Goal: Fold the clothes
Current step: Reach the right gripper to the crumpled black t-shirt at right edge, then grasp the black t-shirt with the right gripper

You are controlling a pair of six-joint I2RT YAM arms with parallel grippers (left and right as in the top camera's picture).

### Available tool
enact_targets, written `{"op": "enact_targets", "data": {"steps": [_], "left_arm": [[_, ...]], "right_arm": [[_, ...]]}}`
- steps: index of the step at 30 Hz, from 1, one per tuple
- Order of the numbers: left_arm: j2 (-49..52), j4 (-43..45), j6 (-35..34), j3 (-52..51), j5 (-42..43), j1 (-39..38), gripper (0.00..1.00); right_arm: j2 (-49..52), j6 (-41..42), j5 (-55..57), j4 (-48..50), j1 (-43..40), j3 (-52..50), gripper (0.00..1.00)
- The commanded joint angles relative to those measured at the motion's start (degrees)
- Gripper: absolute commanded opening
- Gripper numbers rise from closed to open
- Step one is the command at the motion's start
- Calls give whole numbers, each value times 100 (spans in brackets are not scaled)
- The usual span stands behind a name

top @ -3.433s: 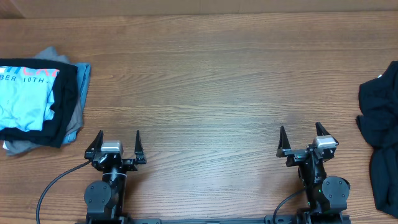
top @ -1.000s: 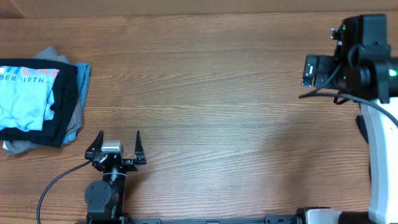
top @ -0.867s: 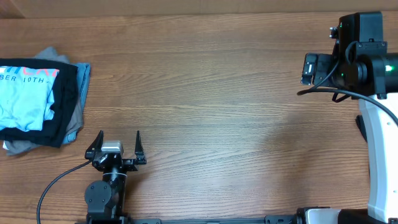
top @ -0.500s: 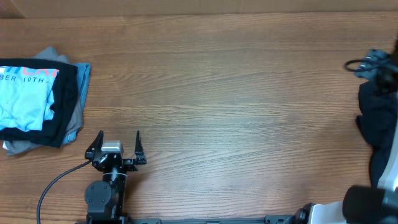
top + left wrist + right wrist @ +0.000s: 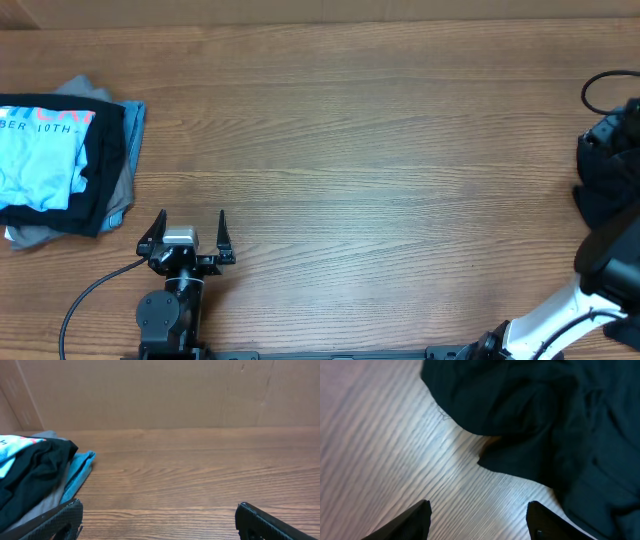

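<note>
Black clothes (image 5: 545, 420) heaped at right edge of tabletop (image 5: 350, 150) — soft, limp, light, likely to drape. Right gripper (image 5: 477, 510) spread over heap's loose edge — pinch there. Left gripper (image 5: 190, 215) spread, parked well apart.

clothes (image 5: 560, 420) plain black | T-shirt (image 5: 35, 165) light blue, red and dark lettering | table (image 5: 350, 150) brown woodgrain

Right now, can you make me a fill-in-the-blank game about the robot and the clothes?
The crumpled black garment lies at the ___ end of the table. The right gripper beside it has its jaws ___. The top T-shirt on the folded pile is light ___. The left gripper holds ___.
Missing words: right, open, blue, nothing.
</note>
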Motion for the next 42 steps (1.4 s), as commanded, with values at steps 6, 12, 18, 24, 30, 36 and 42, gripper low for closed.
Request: {"op": "enact_targets", "data": {"steps": [6,12,18,24,30,36,42], "left_arm": [[-63,20,-57,-28,52,35,100],[-63,20,-57,-28,55,35,100],[-63,20,-57,-28,55,35,100],[-63,20,-57,-28,55,35,100],[-63,20,-59,-28,55,35,100],[-63,20,-57,-28,55,35,100],[-63,20,-59,-28,52,35,100]], "right_arm": [[496,162,-22,424,-315,-216,69],[544,315,-22,868,-433,-597,69],[544,330,-24,1443,-437,-1202,68],[544,393,-22,1982,-437,-1738,68],[544,393,-24,2234,-437,-1880,68],[544,479,-87,2280,-437,-1880,65],[544,476,-177,2323,-437,-1880,39]]}}
